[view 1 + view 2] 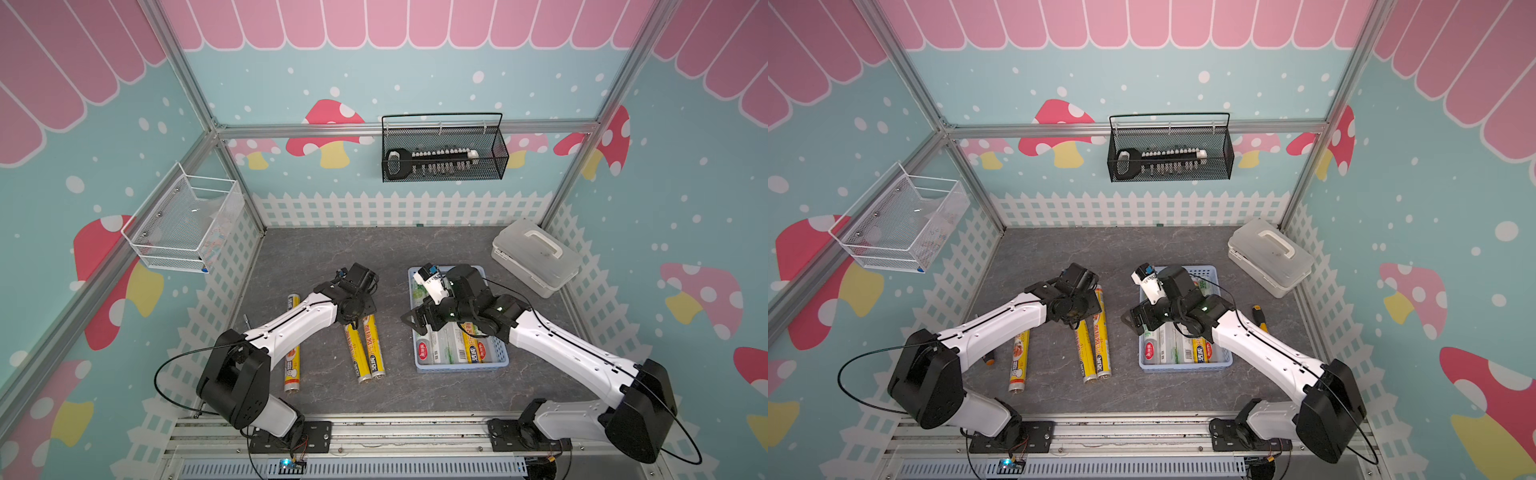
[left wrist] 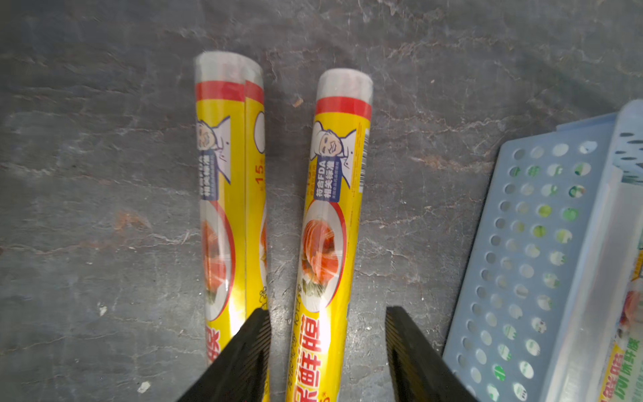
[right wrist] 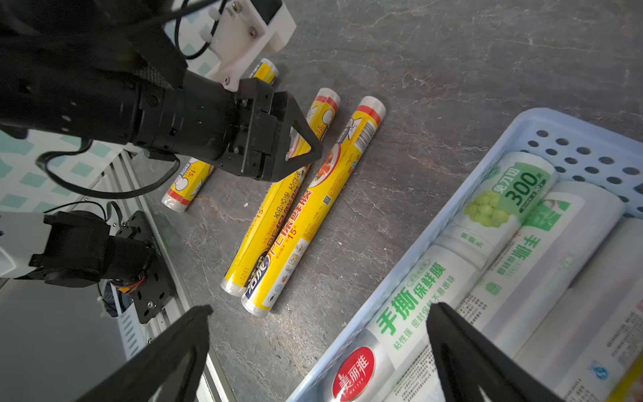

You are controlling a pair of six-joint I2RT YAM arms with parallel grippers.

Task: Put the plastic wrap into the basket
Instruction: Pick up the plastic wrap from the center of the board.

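Observation:
Two yellow rolls of plastic wrap lie side by side on the grey table, and a third lies further left, partly under the left arm. My left gripper hangs low over the pair, open, its jaws standing either side of the right-hand roll with gaps on both sides. The light-blue basket holds several white-green rolls and a yellow one. My right gripper is wide open above the basket's left wall, holding nothing.
A white lidded box stands at the back right. A black wire basket hangs on the back wall and a white one on the left wall. A screwdriver lies right of the basket, another under the left arm.

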